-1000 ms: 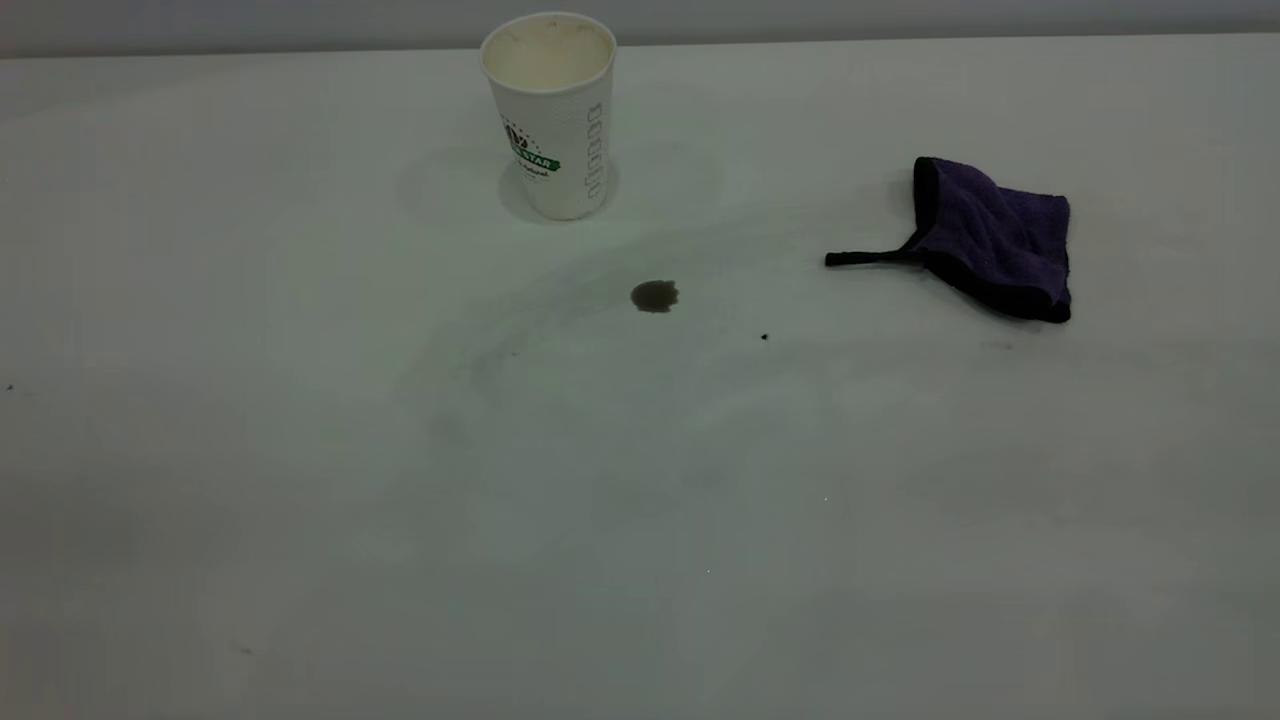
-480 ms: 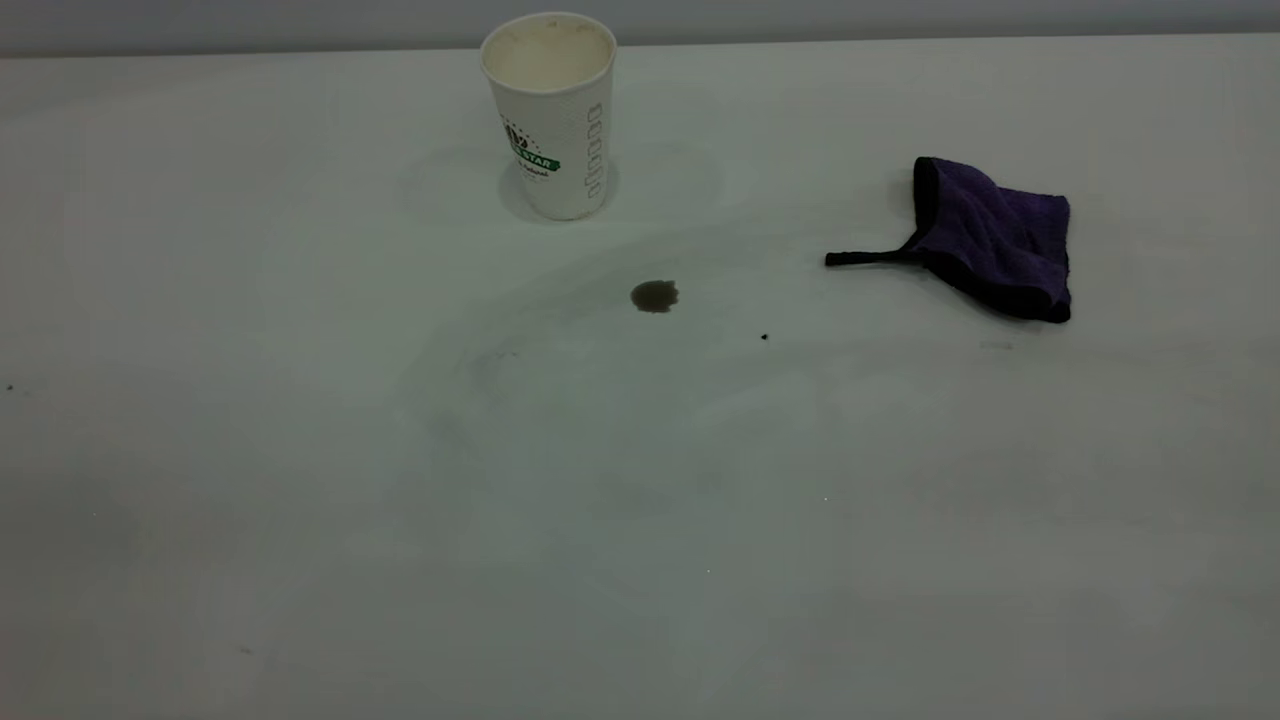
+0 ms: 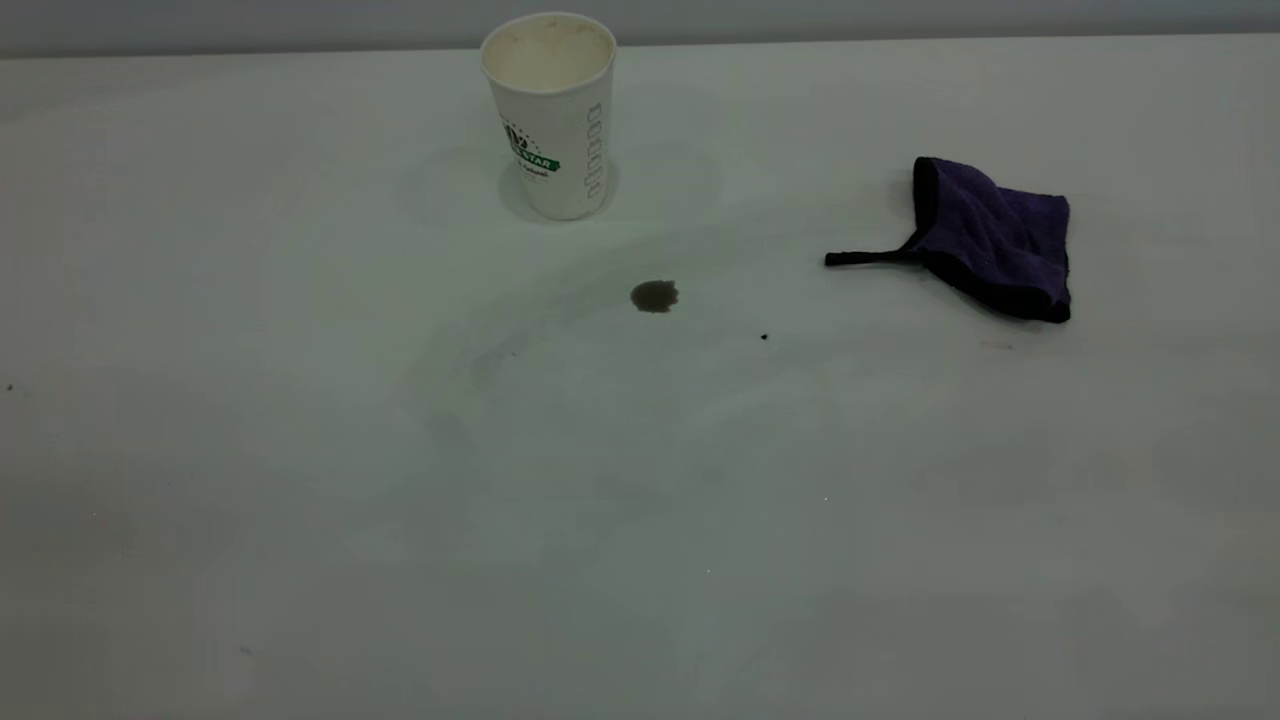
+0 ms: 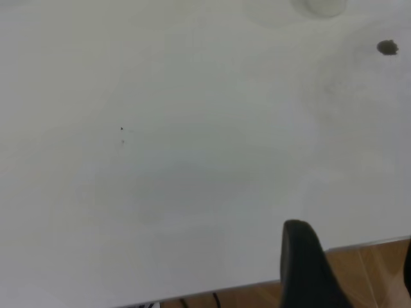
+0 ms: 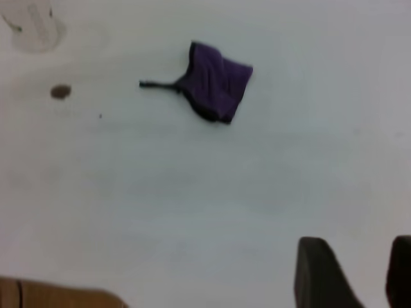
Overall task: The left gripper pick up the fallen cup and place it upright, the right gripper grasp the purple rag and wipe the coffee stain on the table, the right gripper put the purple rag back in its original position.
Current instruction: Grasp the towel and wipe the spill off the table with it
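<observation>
The cup (image 3: pixel 551 110) stands upright at the far middle of the table (image 3: pixel 300 450). The coffee stain (image 3: pixel 654 296) lies a little nearer than the cup. The purple rag (image 3: pixel 995 237) lies crumpled at the right, its strap pointing towards the stain. Neither gripper shows in the exterior view. In the left wrist view my left gripper (image 4: pixel 354 269) hangs open and empty over the table's near edge, far from the cup (image 4: pixel 319 5) and the stain (image 4: pixel 386 47). In the right wrist view my right gripper (image 5: pixel 363 273) is open and empty, well away from the rag (image 5: pixel 215 83), the stain (image 5: pixel 60 92) and the cup (image 5: pixel 35 25).
A tiny black speck (image 3: pixel 764 337) lies right of the stain. Faint smears mark the table around the stain. The table's edge and a wooden floor (image 4: pixel 372 269) show under the left gripper.
</observation>
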`<action>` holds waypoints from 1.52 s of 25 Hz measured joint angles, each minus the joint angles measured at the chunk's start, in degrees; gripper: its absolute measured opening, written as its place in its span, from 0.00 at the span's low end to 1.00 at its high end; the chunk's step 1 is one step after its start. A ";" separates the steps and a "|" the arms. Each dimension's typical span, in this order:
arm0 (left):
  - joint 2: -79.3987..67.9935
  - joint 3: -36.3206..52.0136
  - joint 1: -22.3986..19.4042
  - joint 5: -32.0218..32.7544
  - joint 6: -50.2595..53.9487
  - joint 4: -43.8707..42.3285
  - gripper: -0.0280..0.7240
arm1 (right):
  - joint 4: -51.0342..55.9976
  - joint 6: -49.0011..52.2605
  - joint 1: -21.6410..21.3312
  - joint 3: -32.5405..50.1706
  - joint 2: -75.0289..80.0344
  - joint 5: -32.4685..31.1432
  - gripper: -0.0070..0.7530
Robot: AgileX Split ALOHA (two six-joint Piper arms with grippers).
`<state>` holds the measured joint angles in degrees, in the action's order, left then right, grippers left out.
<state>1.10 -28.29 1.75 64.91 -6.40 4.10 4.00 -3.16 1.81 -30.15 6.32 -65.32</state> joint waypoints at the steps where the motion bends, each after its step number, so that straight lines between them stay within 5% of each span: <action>1: 0.00 0.00 0.00 0.00 0.00 0.00 0.62 | -0.11 -0.12 0.00 -1.31 3.45 1.09 0.47; 7: 0.00 0.00 0.00 0.00 0.00 0.00 0.62 | -1.72 -3.77 0.00 -8.11 31.31 14.74 0.89; 9: 0.00 0.00 0.00 0.00 0.00 0.00 0.62 | -1.73 -4.98 0.00 -9.71 40.07 19.39 0.95; 20: 0.00 0.00 0.00 0.00 0.15 0.00 0.62 | 8.73 -21.49 1.24 -22.75 87.88 36.99 0.96; 28: 0.00 0.00 0.00 0.00 0.15 0.00 0.62 | 10.06 -25.08 2.29 -42.78 116.70 36.56 0.96; 38: 0.00 0.00 0.00 0.00 0.15 0.00 0.61 | 10.06 -26.58 4.20 -56.25 131.34 35.84 0.95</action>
<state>1.10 -28.29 1.75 64.91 -6.25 4.10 14.05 -29.74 6.01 -86.39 137.67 -29.48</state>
